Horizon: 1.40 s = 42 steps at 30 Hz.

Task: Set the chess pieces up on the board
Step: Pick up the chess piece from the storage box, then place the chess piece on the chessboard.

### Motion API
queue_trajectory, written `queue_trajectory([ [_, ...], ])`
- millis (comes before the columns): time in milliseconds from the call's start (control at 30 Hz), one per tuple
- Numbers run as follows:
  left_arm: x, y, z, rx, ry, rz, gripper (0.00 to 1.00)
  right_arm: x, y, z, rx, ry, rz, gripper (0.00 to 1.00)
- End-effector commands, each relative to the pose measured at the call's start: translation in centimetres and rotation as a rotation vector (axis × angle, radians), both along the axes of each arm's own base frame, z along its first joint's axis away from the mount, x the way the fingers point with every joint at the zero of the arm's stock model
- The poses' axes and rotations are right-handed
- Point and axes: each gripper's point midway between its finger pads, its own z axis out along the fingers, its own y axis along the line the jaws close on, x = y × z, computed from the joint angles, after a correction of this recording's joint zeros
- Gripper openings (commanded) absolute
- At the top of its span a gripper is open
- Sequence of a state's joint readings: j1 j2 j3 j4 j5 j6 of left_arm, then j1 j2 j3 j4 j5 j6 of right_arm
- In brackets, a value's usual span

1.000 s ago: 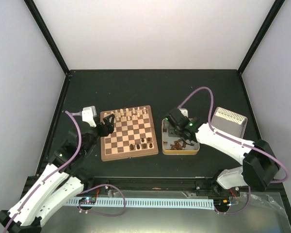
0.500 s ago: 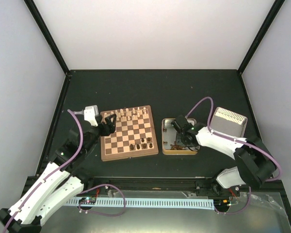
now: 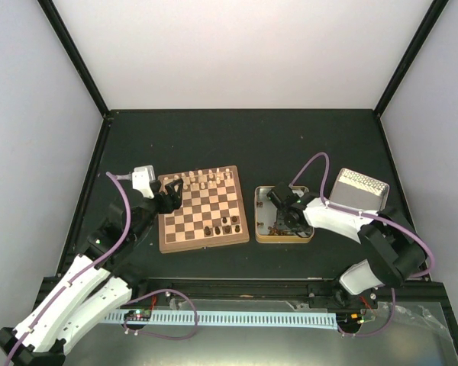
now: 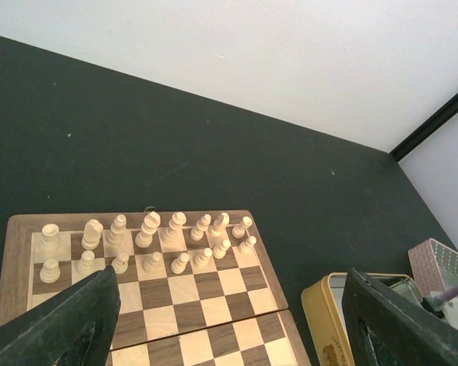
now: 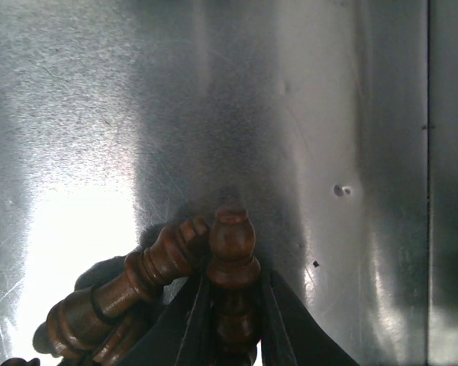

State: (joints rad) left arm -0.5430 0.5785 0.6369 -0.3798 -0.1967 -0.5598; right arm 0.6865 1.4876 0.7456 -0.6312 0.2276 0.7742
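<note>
Two arms: white robot arms with black grippers and purple cables are reaching in from the near edge of a table (image 3: 214, 145).
Right gripper (image 5: 230, 313): its jaws are clamping one dark chess piece (image 5: 230, 240) from both sides, down inside the tin (image 3: 282, 239).
Left gripper (image 4: 229, 335): its jaws are standing wide apart and holding nothing, hovering at the left edge of the board (image 4: 15, 259).
Held piece, shape: turned brown wood is shining glossily, with a rounded head sitting above a narrow collar.
Held piece, direction: its long axis is running in line with the fingers, and its head is pointing out beyond the fingertips.
Neighbouring pieces (image 5: 137, 278): dark ringed stems are lying on their sides, one head slanting up and touching the held piece.
Tin: a square box with a yellow outer wall is sitting just right of the board; its bare metal floor is glaring with light and showing fine scratches.
Pale tray (image 3: 359, 191): a patterned square shape is lying to the right of the tin.
Board: square wood with light and dark checks and a reddish-brown border is lying flat.
Cream pieces (image 3: 202, 181): two rows are standing along the far edge.
Dark pieces (image 3: 222, 226): a few are standing by the near edge, towards the right.
Surface and room: a matte black tabletop is meeting black frame posts and plain white walls.
</note>
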Motion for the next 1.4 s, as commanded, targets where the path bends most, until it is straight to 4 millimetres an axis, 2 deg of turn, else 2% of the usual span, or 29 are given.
queue_trajectory([
  [0, 0.3, -0.1, 1.2, -0.012, -0.034, -0.002, 0.81, 2.0, 0.3, 1.0, -0.007, -0.085, 0.012, 0.11],
  [267, 0.2, -0.4, 1.3, -0.017, -0.035, -0.019, 0.81, 4.1, 1.0, 4.4, 0.032, -0.223, 0.034, 0.10],
  [333, 0.1, -1.0, 1.5, -0.027, -0.035, -0.051, 0.81, 4.4, 1.2, 5.4, 0.055, -0.265, 0.056, 0.10],
  [433, -0.1, -2.8, 1.9, -0.060, -0.039, -0.147, 0.81, 4.7, 2.2, 6.7, 0.112, -0.327, 0.122, 0.11],
  [567, -0.7, -6.7, 2.8, -0.121, -0.018, -0.351, 0.81, 4.8, 4.2, 8.9, 0.217, -0.415, 0.245, 0.10],
  [667, -0.9, -9.5, 2.8, -0.165, 0.043, -0.487, 0.82, 4.0, 6.8, 11.1, 0.349, -0.478, 0.396, 0.11],
  [833, -1.8, -13.6, 2.3, -0.222, 0.176, -0.715, 0.81, 1.0, 11.3, 15.7, 0.597, -0.563, 0.693, 0.13],
  [967, -1.8, -15.4, 0.7, -0.234, 0.322, -0.800, 0.78, -1.0, 13.8, 18.4, 0.709, -0.591, 0.852, 0.14],
  [1133, -2.6, -17.0, -0.5, -0.258, 0.432, -0.903, 0.72, -2.8, 15.9, 18.7, 0.717, -0.556, 0.989, 0.14],
  [1367, -4.0, -18.0, -2.0, -0.264, 0.514, -0.983, 0.56, -3.5, 16.9, 18.6, 0.687, -0.530, 1.048, 0.14],
])
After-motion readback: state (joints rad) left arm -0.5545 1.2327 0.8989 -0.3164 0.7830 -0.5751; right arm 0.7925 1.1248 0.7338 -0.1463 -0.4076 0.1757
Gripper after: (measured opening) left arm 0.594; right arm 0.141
